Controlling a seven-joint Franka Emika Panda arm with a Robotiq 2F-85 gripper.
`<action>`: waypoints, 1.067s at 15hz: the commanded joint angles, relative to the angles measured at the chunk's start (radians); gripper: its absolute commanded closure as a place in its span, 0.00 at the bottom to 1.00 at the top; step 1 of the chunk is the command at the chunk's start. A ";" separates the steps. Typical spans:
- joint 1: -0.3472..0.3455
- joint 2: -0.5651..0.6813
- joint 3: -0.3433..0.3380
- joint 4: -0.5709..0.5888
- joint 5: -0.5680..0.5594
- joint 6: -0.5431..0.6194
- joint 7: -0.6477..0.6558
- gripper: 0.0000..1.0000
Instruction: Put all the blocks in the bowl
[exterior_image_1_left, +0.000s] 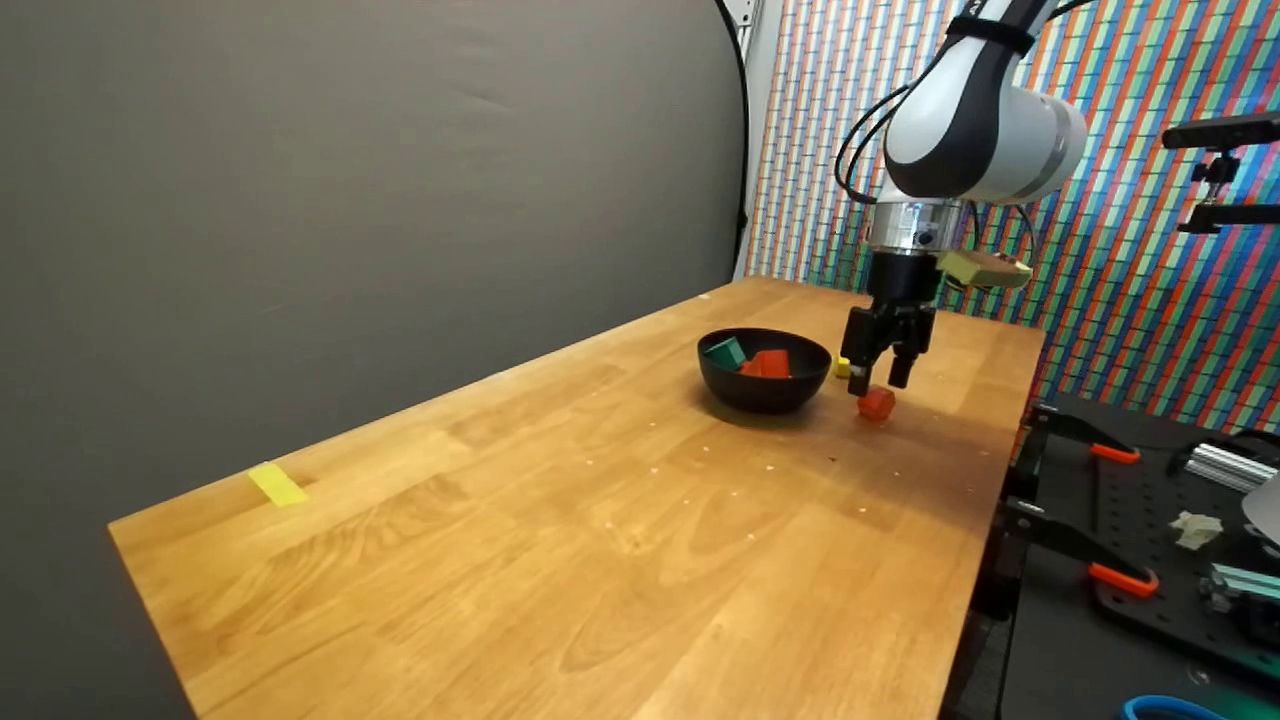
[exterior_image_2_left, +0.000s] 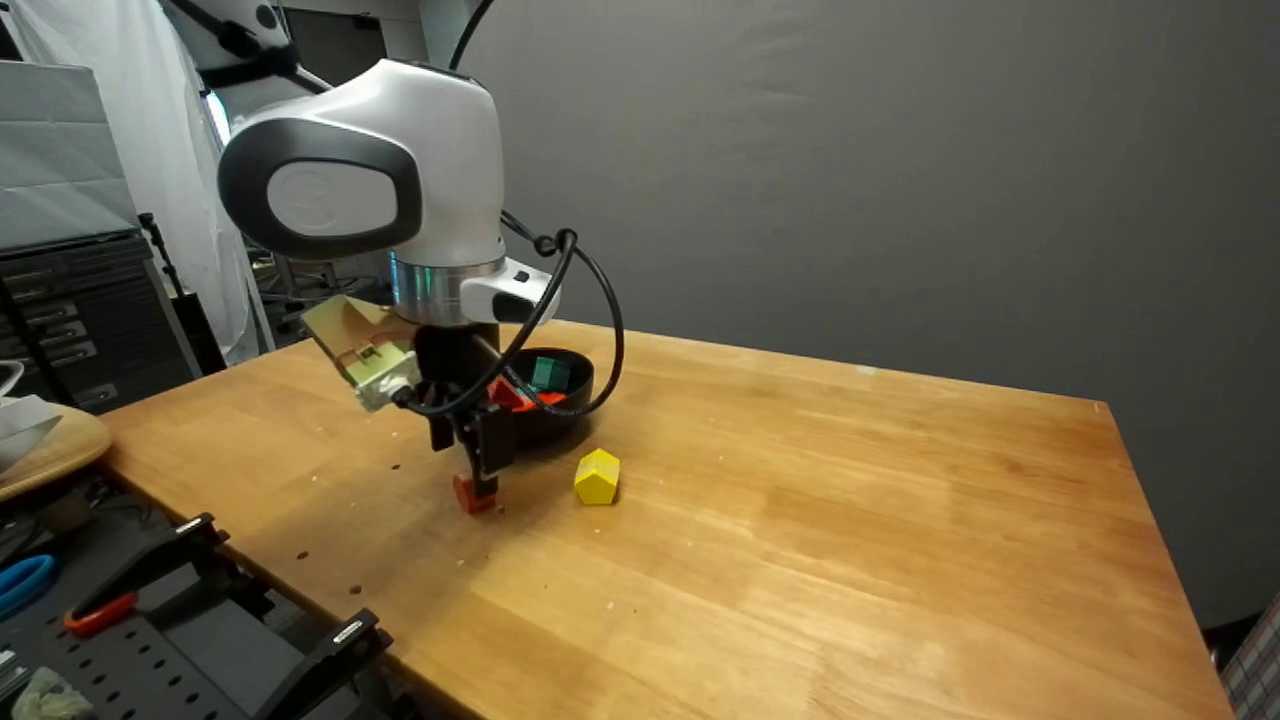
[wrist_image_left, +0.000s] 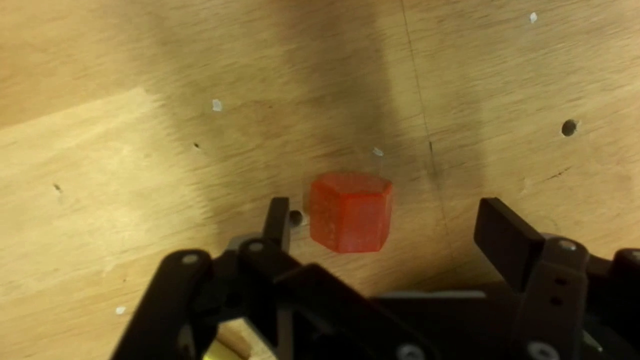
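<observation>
- Gripper (wrist_image_left: 385, 222): jaws spread wide, low over the wooden table (exterior_image_1_left: 560, 560); in the wrist view a gap shows on either side of the block lying between the fingertips;
- Red block (wrist_image_left: 352, 215): a faceted prism, resting on the table and apart from both fingertips; one pad (wrist_image_left: 277, 220) stands just beside it, the opposite pad farther off; a small dark hole (wrist_image_left: 295, 218) in the wood shows in the narrower gap;
- Bowl (exterior_image_1_left: 760, 395): round, black and upright on the table, near the red block but apart from it; inside, a green block (exterior_image_1_left: 726, 354) sits tilted, with red-orange blocks (exterior_image_1_left: 770, 363) next to it; their exact number cannot be told, since they overlap and the rim hides part of them;
- Yellow block (exterior_image_2_left: 597, 478): on the table outside the bowl, a five-sided face toward the onlooker in an exterior view; near the bowl and the red block, touching neither;
- Arm (exterior_image_2_left: 450, 170): white and dark grey, reaching down from above; black cables (exterior_image_2_left: 612, 310) loop beside its wrist and cross in front of the bowl in an exterior view;
- Yellow strip (exterior_image_1_left: 278, 484): flat near a table corner, well apart from the bowl;
- Surroundings: a plain grey backdrop (exterior_image_2_left: 900, 200) behind the table; a multicoloured, grid-patterned covering (exterior_image_1_left: 1150, 300) beyond the arm; two black clamps (exterior_image_1_left: 1085, 430) with orange parts beside the table.
</observation>
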 joint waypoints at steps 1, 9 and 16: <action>-0.001 0.051 0.007 0.014 0.010 0.072 -0.010 0.31; 0.085 0.028 -0.049 -0.038 -0.082 0.213 0.050 0.78; 0.436 -0.097 -0.508 -0.061 -0.650 0.380 0.288 0.79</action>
